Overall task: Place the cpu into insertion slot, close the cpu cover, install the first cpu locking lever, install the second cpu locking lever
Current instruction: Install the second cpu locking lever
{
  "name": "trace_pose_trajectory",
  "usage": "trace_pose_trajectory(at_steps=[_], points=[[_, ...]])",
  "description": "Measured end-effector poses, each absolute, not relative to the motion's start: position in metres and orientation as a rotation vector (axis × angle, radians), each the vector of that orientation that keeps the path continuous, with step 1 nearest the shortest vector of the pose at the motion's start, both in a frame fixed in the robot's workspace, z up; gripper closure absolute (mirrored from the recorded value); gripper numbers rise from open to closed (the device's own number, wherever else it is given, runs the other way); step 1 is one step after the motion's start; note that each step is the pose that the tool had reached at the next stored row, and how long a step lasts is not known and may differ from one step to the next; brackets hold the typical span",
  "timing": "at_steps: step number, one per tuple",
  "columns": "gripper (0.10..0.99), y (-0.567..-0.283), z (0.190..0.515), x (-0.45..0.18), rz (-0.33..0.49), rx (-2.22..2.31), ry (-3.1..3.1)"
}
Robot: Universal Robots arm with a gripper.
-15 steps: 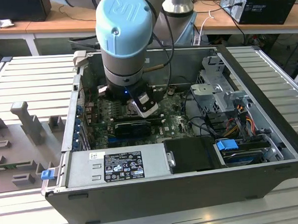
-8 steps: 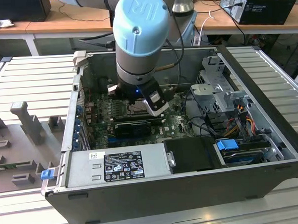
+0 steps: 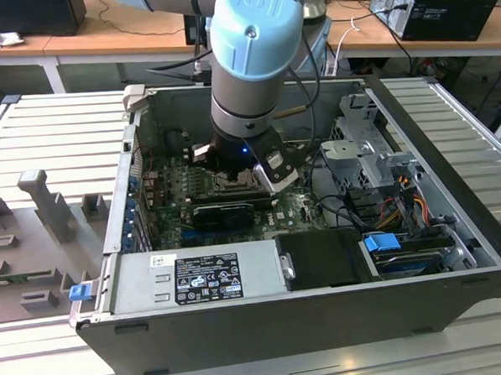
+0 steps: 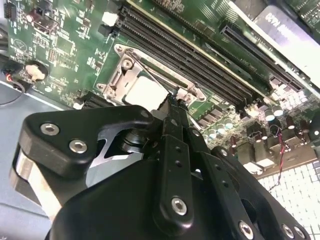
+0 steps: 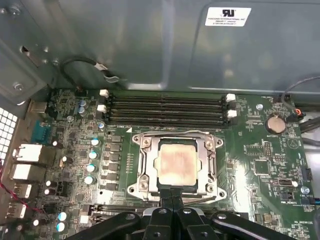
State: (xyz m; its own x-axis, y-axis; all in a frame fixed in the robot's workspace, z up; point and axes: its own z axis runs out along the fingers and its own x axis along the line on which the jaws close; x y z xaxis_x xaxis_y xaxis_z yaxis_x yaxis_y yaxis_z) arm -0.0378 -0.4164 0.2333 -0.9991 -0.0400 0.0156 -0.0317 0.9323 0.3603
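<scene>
The cpu [image 5: 176, 162], a pale beige-silver square, lies flat in the insertion slot [image 5: 134, 189] on the green board. The silvery cpu cover [image 5: 145, 165] is down around it, framing its face. My gripper [image 5: 172, 194] is shut, its black fingers pressed together with nothing between them. Their tip sits at the edge of the cover, right beside the cpu [image 4: 145, 90]. In the second wrist view the gripper [image 4: 170, 102] meets the end of a thin wire locking lever [image 4: 150, 70] that runs along the cover [image 4: 117, 75]. In the exterior view the gripper [image 3: 241, 175] is low over the board inside the computer case.
Several long black memory slots [image 5: 167, 107] run just beyond the socket. A coin battery [image 5: 275, 124] and a row of capacitors [image 5: 92, 155] flank it. The grey case wall [image 5: 150, 45] rises behind. A black card [image 3: 222, 212], power supply [image 3: 200, 274] and drive cage [image 3: 370, 148] crowd the case.
</scene>
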Motion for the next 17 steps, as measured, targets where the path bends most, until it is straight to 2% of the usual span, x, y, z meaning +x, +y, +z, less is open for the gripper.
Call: trace_pose_trajectory(at_steps=[17], points=[[0.98,-0.42,0.212,-0.053,-0.579,0.045,-3.034]])
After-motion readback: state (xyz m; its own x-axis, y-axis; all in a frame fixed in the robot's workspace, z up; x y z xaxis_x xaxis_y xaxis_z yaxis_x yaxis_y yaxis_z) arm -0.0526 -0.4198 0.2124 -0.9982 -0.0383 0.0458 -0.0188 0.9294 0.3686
